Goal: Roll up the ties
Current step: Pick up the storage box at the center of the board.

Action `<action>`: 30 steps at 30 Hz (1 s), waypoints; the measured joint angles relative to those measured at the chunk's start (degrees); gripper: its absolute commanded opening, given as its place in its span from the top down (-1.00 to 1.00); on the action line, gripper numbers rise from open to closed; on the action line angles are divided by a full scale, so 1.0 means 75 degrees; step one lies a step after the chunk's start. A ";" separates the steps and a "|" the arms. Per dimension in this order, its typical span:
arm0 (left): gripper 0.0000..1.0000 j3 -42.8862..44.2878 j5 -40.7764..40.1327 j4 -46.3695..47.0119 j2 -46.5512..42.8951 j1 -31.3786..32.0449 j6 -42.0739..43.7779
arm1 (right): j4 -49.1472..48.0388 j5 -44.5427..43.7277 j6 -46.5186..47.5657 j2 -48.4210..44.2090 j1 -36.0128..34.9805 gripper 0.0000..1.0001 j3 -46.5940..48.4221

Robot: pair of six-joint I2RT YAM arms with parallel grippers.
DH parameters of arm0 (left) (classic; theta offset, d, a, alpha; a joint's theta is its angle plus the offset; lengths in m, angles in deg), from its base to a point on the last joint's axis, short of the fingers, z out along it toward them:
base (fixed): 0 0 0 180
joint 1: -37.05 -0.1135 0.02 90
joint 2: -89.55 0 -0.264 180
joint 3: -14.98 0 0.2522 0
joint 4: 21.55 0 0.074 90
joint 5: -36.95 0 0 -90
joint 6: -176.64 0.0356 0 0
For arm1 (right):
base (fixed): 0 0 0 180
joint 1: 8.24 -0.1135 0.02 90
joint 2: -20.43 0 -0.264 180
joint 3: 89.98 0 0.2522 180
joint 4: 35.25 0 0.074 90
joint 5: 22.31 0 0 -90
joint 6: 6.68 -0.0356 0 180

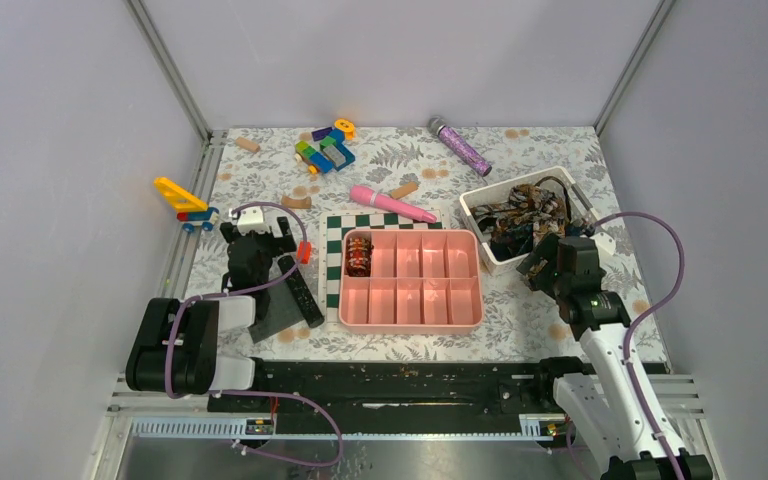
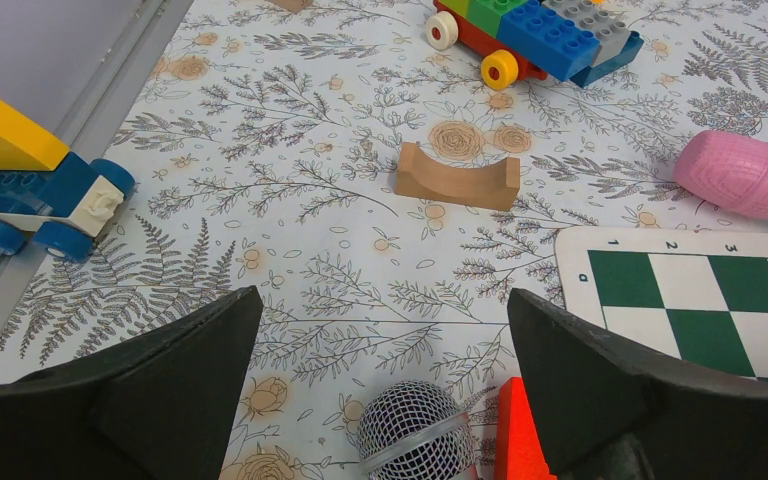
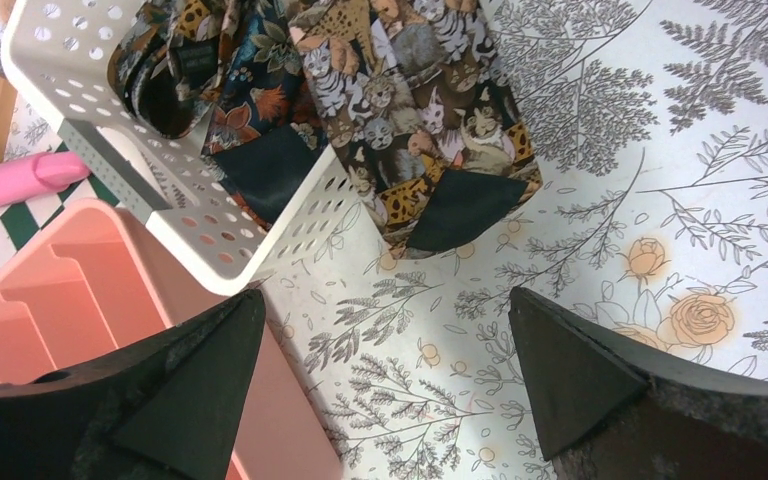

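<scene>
Closest to us in the right wrist view, the right gripper (image 3: pixel 383 320) had its two black fingers (image 3: pixel 160 400) spread wide with nothing between them, hovering over the flowered tablecloth (image 3: pixel 660 200) at the lower centre of the frame. Just above it a cat-print tie (image 3: pixel 430 130) spilled over the wall of the white perforated basket (image 3: pixel 210 235), its pointed end reaching down toward the cloth. From the top view we counted one rolled tie (image 1: pixel 359 255) seated in the upper-left compartment of the pink divided tray (image 1: pixel 410 324); every other compartment showed bare pink. At the right of that frame the basket held a tangle of loose ties (image 1: pixel 525 208), too jumbled for us to count. The left gripper (image 2: pixel 383 310) was likewise wide apart and empty, at the left of the top frame, well apart from the basket, with a mesh microphone head (image 2: pixel 410 432) just below it. We judged the job barely begun: one coil was done and the heap was left to roll. The draped cat-print tie looked the likeliest next pick.
</scene>
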 measured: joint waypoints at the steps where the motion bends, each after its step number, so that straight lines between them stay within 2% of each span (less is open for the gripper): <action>1: -0.98 0.0000 0.0000 0.0000 0.0000 0.0000 0.0000 | 0.0006 0.0050 0.0012 -0.0003 0.0000 -0.99 0.0006; 6: -0.97 0.0015 -0.0169 -0.0321 -0.0219 0.0149 0.0061 | 0.0047 0.0306 0.0119 -0.0064 -0.0003 -0.99 0.0012; 9: -0.98 0.0356 -0.0746 -0.1568 -0.0886 0.0568 -0.0017 | 0.0079 0.0466 0.0210 -0.0058 -0.0003 -0.99 0.0023; 13: -0.98 0.1746 -0.1454 -0.3684 -0.1469 0.1128 -0.0583 | 0.0239 0.0624 0.0291 0.0073 -0.0003 -0.99 0.0265; 17: -0.98 0.2996 -0.1725 -0.5301 -0.1644 0.1696 -0.1142 | 0.0344 0.0667 0.0274 0.0172 -0.0003 -0.99 0.0618; 23: -0.97 0.3946 -0.1475 -0.7627 -0.1891 0.1891 -0.1953 | 0.0743 0.0487 0.0157 0.0466 -0.0003 -0.97 0.1241; 30: -0.97 0.4602 -0.0606 -0.9028 -0.2530 0.1883 -0.2261 | 0.1137 0.0694 0.0306 0.1416 0.0000 -0.76 0.2620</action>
